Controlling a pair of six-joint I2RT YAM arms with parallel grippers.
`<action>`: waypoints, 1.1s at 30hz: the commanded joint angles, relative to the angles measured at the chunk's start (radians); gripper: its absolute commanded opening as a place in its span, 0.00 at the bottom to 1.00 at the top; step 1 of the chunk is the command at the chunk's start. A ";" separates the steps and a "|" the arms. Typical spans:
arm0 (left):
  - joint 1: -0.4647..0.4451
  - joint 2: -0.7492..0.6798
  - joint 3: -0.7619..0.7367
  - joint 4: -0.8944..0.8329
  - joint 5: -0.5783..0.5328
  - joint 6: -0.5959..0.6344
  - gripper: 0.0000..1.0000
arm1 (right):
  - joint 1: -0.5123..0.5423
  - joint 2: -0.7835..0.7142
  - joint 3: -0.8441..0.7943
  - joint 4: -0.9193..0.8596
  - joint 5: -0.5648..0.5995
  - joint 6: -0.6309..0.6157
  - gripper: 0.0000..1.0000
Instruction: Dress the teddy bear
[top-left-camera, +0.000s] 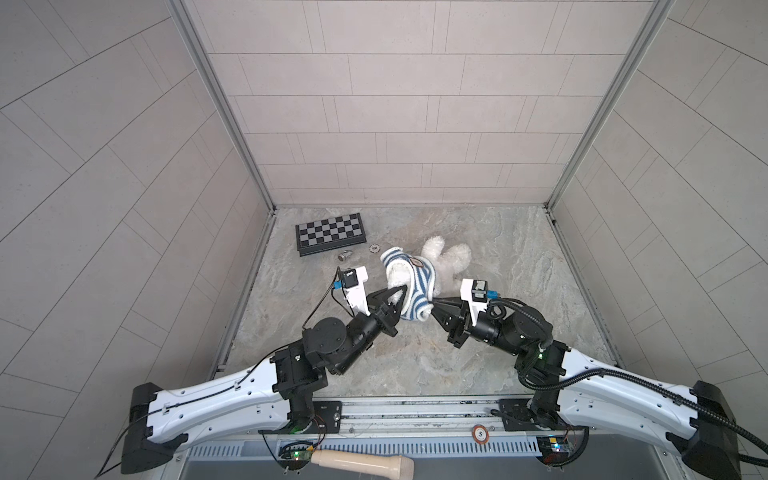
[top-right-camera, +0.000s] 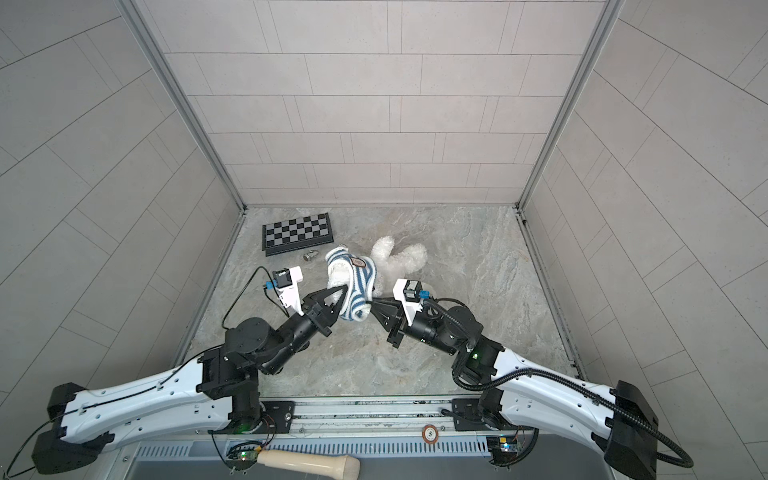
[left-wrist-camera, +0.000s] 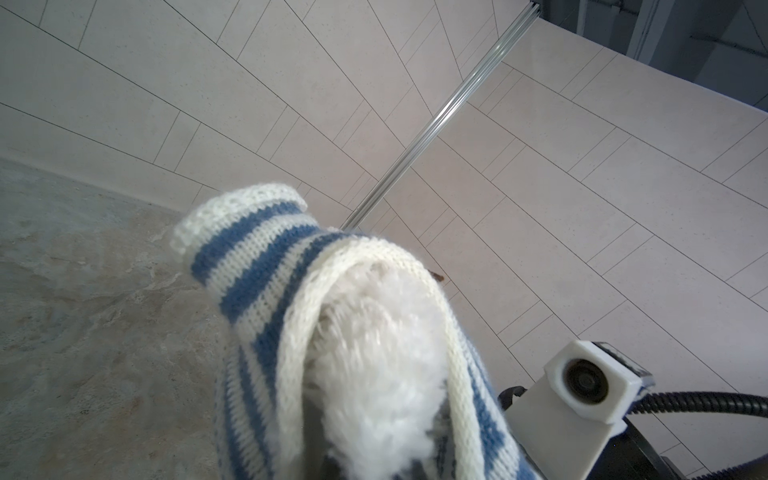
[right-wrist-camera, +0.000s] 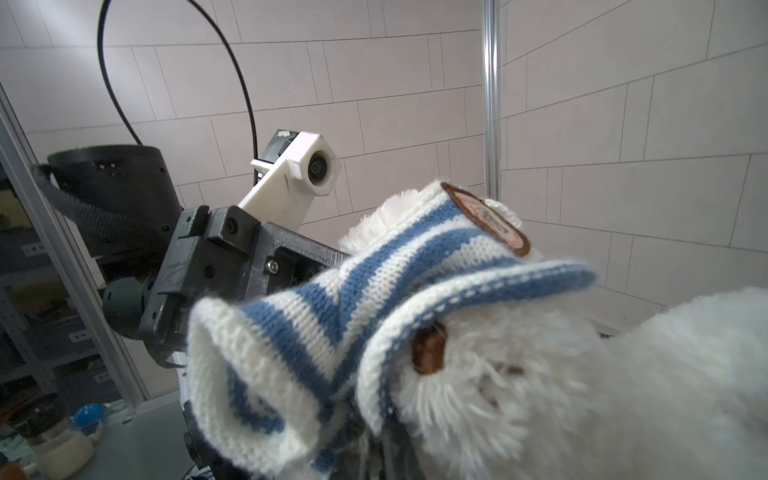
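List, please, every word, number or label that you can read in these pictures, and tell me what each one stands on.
"5": on the round orange-rimmed disc near the front edge, in both top views.
Oval patch on the striped shirt over the teddy bear: it bears lettering, too blurred to read.
Shelf labels in the right wrist view: too small to read.
Nothing else is legible.

The fluffy white teddy bear (top-left-camera: 451, 259) lies near the chessboard (top-left-camera: 330, 235), to its right, with two bare limbs splayed and its head and chest inside a blue-and-white striped shirt (top-left-camera: 411, 282), one brown eye showing beneath the hem.
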 joint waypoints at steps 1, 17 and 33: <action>0.001 -0.031 -0.004 0.073 -0.021 0.016 0.00 | 0.004 -0.042 -0.045 0.020 0.021 -0.028 0.01; 0.025 0.013 -0.039 0.321 0.010 -0.006 0.00 | 0.004 -0.009 -0.209 0.000 0.147 -0.030 0.00; 0.061 -0.120 0.151 -0.234 0.274 0.264 0.00 | -0.009 -0.175 -0.236 -0.122 0.365 0.075 0.00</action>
